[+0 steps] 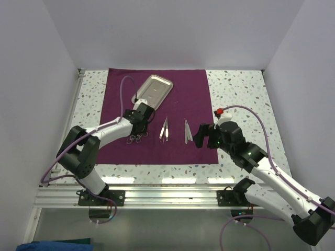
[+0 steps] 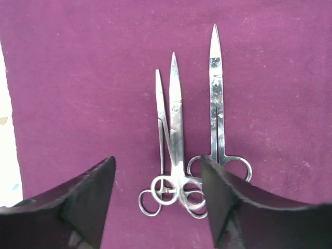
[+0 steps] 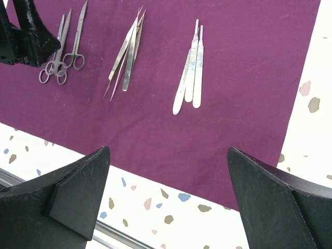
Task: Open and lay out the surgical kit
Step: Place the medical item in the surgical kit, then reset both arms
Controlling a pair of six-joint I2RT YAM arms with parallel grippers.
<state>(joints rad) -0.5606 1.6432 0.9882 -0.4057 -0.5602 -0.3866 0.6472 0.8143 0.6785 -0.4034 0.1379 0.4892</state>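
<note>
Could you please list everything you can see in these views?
cloth wrap: one, dark purple, spread flat on the table
table: one, white speckled, under the cloth wrap
steel tray: one, silver, far left part of the cloth wrap
ring-handled scissors: three, silver, near left of the cloth wrap, two overlapping
tweezers: at least two, silver, middle of the cloth wrap, overlapping
scalpel-like handles: two, silver, right of the tweezers, side by side
left arm and right arm: two, black and white, near edge
left end effector: black, open above the ring-handled scissors
right end effector: black, open, cloth wrap's near right corner
</note>
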